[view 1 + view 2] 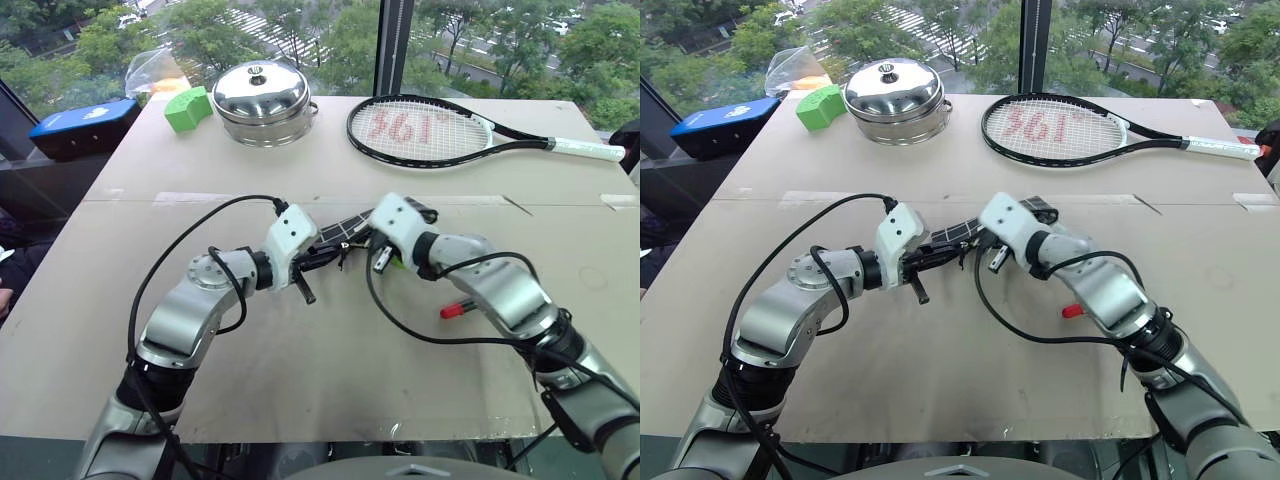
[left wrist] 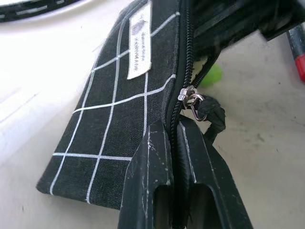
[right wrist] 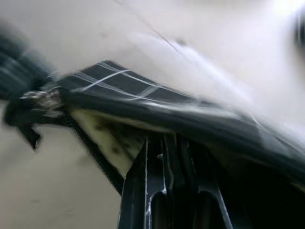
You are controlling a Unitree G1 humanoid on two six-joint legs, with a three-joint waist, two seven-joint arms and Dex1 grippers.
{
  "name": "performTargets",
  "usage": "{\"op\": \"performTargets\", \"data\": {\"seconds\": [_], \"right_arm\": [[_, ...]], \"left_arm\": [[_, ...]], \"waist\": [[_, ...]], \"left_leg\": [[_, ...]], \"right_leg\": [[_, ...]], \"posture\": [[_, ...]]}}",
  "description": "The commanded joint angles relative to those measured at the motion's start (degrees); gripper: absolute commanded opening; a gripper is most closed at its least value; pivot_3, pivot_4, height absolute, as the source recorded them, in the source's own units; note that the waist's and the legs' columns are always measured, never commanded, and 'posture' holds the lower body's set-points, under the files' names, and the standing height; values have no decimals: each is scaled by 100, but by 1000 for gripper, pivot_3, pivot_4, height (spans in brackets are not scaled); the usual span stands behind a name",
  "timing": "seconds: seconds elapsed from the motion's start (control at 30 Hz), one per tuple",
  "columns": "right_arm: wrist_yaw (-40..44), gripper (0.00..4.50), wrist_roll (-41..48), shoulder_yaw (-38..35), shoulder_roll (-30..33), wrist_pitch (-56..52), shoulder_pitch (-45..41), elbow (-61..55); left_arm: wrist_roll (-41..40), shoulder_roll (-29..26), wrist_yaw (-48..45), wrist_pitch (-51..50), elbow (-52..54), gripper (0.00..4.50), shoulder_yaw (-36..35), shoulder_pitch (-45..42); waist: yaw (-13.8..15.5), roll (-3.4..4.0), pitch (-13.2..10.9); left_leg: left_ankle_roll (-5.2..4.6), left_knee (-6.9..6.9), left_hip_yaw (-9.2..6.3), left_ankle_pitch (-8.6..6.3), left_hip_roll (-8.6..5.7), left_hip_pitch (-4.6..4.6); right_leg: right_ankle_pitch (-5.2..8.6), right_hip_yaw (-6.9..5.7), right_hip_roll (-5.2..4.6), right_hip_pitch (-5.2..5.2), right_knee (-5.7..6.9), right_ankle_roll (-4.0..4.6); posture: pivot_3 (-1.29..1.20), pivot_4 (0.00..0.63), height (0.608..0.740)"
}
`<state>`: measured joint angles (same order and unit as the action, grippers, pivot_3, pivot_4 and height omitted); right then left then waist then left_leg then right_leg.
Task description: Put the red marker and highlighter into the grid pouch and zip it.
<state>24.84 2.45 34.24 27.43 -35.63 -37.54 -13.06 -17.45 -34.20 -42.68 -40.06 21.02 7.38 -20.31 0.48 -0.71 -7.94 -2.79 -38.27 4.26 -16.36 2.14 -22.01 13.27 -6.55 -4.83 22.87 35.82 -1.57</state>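
Both grippers are pinched on the grid pouch (image 2: 119,109), held up between them over the surface (image 1: 330,350): left gripper (image 2: 177,136) has its jaws closed on the zipper edge just behind the pull, right gripper (image 3: 169,143) has its jaws closed on the rim of the open mouth. Red marker (image 1: 456,309) lies on the surface just beside the right forearm, pointing roughly toward the pouch, so the right arm's nearer, while the highlighter (image 2: 213,75) peeks green under the pouch. White label's text is too small to read; the racket (image 1: 425,130) says "361°".
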Motion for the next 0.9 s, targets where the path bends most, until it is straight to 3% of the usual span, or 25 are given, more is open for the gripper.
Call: {"op": "performTargets", "data": {"seconds": [0.03,0.1,0.23,0.3,0.33,0.37,0.4,0.53,0.67,0.8,0.9], "right_arm": [[288,309,-1261,626,439,1587,-246,521],[454,727,-1587,742,602,2036,-277,665],[562,2404,-2110,611,638,2371,-215,858],[565,3500,-2256,476,581,2360,-173,884],[577,3500,-2305,417,556,2356,-153,888],[596,4115,-2334,346,556,2336,-122,845],[585,4438,-2313,210,543,2280,-56,754],[910,4438,-1611,-629,370,1449,421,33],[1266,4438,-428,-2019,154,-564,1095,-1387],[507,4438,-333,-2692,-527,-2268,1534,-2060],[-199,4438,-664,-2704,-1016,-3606,1466,-2128]], "left_arm": [[31,9,21,93,23,0,6,-128],[53,7,43,75,5,0,16,-140],[84,-14,91,11,-11,0,33,-123],[84,-30,95,8,-13,0,34,-114],[84,-37,100,2,-17,0,32,-115],[87,-53,100,-5,-38,0,23,-118],[96,-70,100,-11,-67,0,16,-128],[132,-125,113,-30,-174,0,-4,-161],[163,-167,204,-50,-363,0,-94,-246],[186,-136,357,-81,-533,0,-231,-350],[212,-161,416,-60,-612,0,-269,-382]], "waist": [[8,-1,-1],[12,-5,-4],[8,-7,-5],[8,-8,-5],[7,-8,-5],[8,-8,-5],[8,-8,-5],[33,-8,-5],[35,-10,-6],[28,-12,-4],[23,-8,-7]], "left_leg": [[0,-1,0,0,-1,0],[1,-3,2,1,-1,-2],[4,-4,3,3,2,2],[10,-4,2,6,4,3],[11,-4,1,7,4,3],[12,-4,1,7,5,3],[13,-4,0,8,5,3],[15,-4,-5,9,4,2],[14,-4,-12,8,4,-3],[13,-4,-11,7,6,3],[14,1,-14,7,9,3]], "right_leg": [[0,0,-1,0,0,0],[0,0,-3,-1,0,0],[-10,1,-5,-6,0,15],[-10,5,-5,-7,0,16],[-10,6,-5,-7,0,16],[-10,7,-5,-7,1,17],[-10,8,-5,-7,1,17],[-10,3,-7,-9,1,17],[-12,-2,-10,-11,-1,18],[-12,-2,-8,-12,2,19],[-11,-2,-8,-8,7,20]], "posture": [[0,150,740],[0,150,740],[0,150,740],[0,150,740],[0,150,740],[0,150,740],[0,150,740],[0,150,740],[0,150,740],[0,150,740],[0,150,740]]}}
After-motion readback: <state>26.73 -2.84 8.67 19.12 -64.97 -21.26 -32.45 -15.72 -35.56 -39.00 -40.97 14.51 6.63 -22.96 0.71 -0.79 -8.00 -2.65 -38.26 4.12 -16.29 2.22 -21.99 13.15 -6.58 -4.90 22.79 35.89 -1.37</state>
